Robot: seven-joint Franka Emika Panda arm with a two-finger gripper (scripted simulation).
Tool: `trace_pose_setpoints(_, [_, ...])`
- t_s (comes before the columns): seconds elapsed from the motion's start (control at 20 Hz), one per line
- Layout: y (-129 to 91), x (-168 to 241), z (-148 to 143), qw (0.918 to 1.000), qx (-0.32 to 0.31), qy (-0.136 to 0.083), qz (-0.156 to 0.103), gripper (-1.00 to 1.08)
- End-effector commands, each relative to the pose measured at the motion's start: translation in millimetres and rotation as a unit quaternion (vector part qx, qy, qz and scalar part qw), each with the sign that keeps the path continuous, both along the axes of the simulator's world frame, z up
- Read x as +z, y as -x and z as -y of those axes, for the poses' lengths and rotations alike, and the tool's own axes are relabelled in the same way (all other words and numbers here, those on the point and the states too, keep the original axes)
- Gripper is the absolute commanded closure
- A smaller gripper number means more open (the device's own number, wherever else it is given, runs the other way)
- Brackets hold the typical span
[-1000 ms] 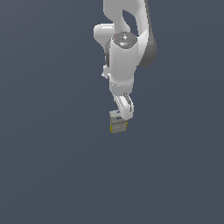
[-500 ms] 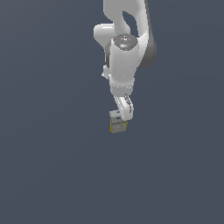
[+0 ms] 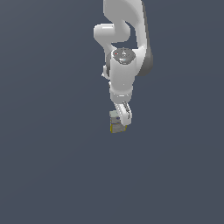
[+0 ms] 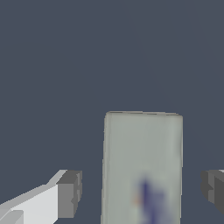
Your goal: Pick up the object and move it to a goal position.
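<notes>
A flat, dark slate-blue surface (image 3: 48,166) is filling the whole scene, with no markings on it. In the exterior view, the white arm (image 3: 124,57) is reaching down from the top edge, and the pincer (image 3: 122,119) is hanging at its lower end, right over the box (image 3: 116,126). The box is lying on the surface a little below the middle of that view, showing grey faces with yellow edges, and the pincer is partly covering it.

In the wrist view, one grey finger pad (image 4: 70,193) is standing apart from the box's side, the pale grey-white box (image 4: 142,166) is sitting between, carrying a blurred blue-purple mark (image 4: 149,203), and the other pad (image 4: 213,189) is standing apart on the far side. The pincer is spread wide, with a clear gap showing on both sides of the box.
</notes>
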State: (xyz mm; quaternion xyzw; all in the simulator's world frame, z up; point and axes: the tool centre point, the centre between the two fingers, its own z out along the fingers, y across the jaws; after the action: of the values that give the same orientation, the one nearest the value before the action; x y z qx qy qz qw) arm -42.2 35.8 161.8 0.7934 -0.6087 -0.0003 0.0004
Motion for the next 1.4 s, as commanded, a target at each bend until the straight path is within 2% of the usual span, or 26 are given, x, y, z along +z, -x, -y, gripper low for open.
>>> trace_pose_setpoints(0.0, [0,-7,0,1.0,0.0,0.0,0.001,-0.92])
trace_pose_setpoints(0.15, [-1,-10,0,1.0,0.0,0.0,0.001,-0.92])
trace_pose_setpoints(0.2, [-1,-10,0,1.0,0.0,0.0,0.001,1.08])
trace_pose_setpoints(0.9, [-1,-5,5,1.0,0.0,0.0,0.001,1.08])
trace_pose_setpoints(1.15, [-1,10,29,1.0,0.0,0.0,0.001,1.08])
trace_pose_setpoints(1.35, [0,30,61,1.0,0.0,-0.001,0.001,1.08])
